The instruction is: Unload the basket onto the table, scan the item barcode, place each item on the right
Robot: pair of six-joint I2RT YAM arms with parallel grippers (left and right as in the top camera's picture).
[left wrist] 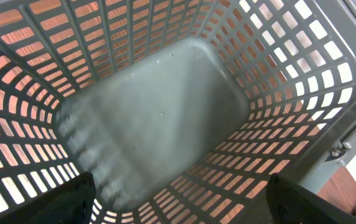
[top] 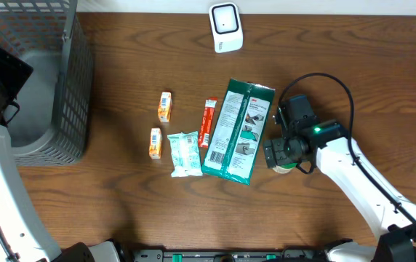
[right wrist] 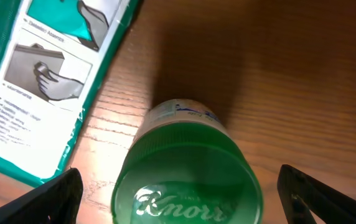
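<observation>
Beside the green packet [right wrist: 38, 93] stands a green-lidded Knorr jar [right wrist: 187, 180].

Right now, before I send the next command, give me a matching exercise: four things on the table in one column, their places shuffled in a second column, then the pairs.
Things:
1. scanner
2. Knorr jar
3. green packet
4. basket

Places:
A. far left, under the left gripper
B. flat mid-table, beside the red stick
C. between the open fingers of the right gripper
D. top edge of the overhead view, centre

Pairs: 1-D, 2-C, 3-B, 4-A
</observation>
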